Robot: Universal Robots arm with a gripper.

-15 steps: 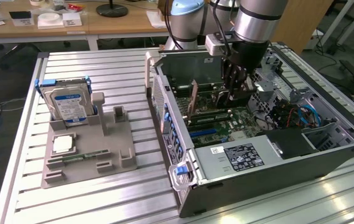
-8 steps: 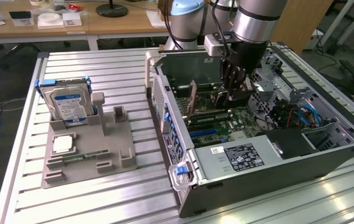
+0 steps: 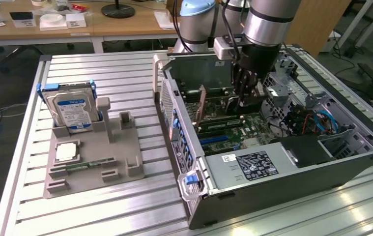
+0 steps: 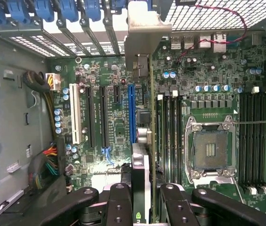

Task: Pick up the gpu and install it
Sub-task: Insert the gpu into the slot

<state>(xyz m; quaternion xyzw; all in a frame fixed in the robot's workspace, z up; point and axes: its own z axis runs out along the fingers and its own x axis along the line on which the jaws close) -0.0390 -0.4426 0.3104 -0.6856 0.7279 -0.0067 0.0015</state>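
Jaws were clamped on the gpu (image 4: pixel 141 179) edge-on over the motherboard (image 4: pixel 100 117); stiff, fragile card, best held by its edges.

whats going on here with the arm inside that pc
The gripper is shut on the gpu, holding it edge-on above the motherboard inside the open case. The card sits beside the blue slot, its bracket toward the case's rear openings. On the holder outside, a hard drive and a memory stick remain.
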